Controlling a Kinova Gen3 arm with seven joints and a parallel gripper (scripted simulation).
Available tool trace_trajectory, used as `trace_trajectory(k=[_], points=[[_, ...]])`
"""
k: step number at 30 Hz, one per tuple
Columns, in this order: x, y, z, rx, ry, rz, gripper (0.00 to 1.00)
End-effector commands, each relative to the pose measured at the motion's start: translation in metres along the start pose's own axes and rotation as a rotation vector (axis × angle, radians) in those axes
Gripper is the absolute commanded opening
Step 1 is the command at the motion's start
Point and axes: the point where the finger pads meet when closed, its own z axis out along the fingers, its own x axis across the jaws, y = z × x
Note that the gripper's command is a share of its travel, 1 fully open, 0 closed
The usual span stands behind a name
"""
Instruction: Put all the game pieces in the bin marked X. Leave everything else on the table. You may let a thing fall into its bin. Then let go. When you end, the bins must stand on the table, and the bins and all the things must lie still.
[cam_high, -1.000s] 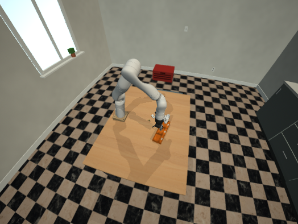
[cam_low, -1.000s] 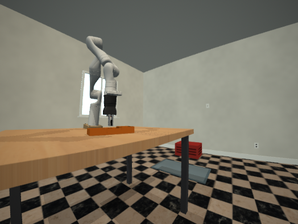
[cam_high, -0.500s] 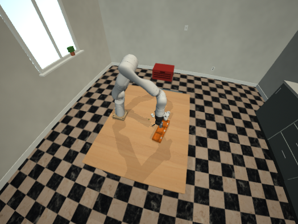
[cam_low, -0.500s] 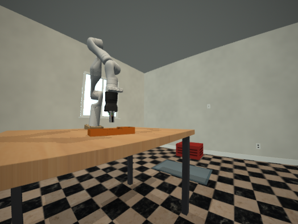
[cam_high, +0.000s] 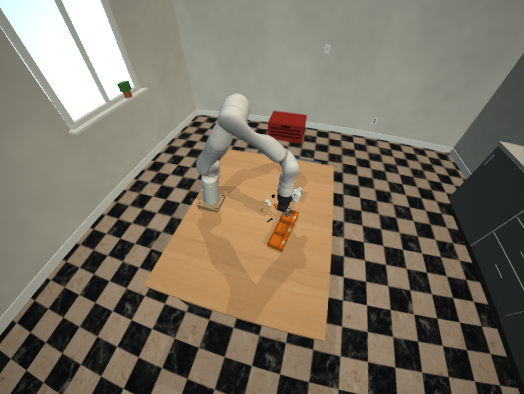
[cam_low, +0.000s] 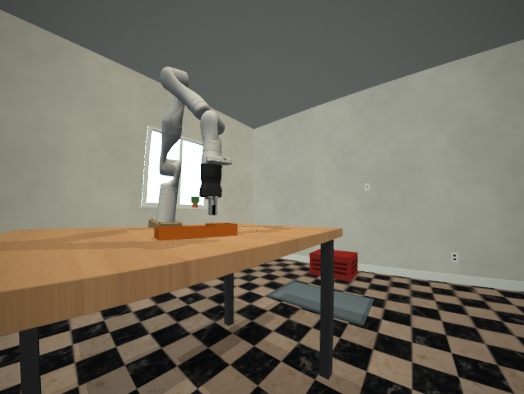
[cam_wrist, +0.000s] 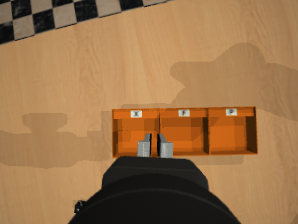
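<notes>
quick count, nothing fancy:

- 1 arm (cam_high: 235, 131), 1 end effector (cam_wrist: 155, 148) w/ 2 fingers
- 1 table (cam_high: 235, 270)
- 1 orange bin strip (cam_wrist: 184, 111), 3 compartments, 3 labels: X (cam_wrist: 136, 114), F (cam_wrist: 184, 113), P (cam_wrist: 230, 112)
- small loose bits on table by bin strip (cam_high: 268, 204): several in top view, too tiny for exact count or kind
- 1 red crate (cam_high: 287, 126) on floor
- 1 potted plant (cam_high: 125, 89) on windowsill
- 1 grey mat (cam_low: 322, 301) on floor under table

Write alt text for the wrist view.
Seen from above, the gripper hangs nearly shut over an orange tray of three bins labelled X, F and P, its fingers above the wall between X and F. The tray sits on a wooden table.
</notes>
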Motion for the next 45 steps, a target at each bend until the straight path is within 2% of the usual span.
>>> trace_trajectory(k=[1, 8, 18, 20, 30, 45], points=[[-0.021, 0.001, 0.0, -0.001, 0.006, -0.018, 0.31], [-0.022, 0.001, 0.001, 0.0, 0.005, -0.02, 0.31], [-0.023, 0.002, 0.028, 0.002, 0.0, -0.019, 0.31], [-0.023, 0.002, 0.028, 0.002, 0.0, -0.019, 0.31], [-0.023, 0.002, 0.054, 0.002, 0.0, -0.02, 0.31], [-0.023, 0.001, 0.052, 0.001, 0.0, -0.021, 0.31]])
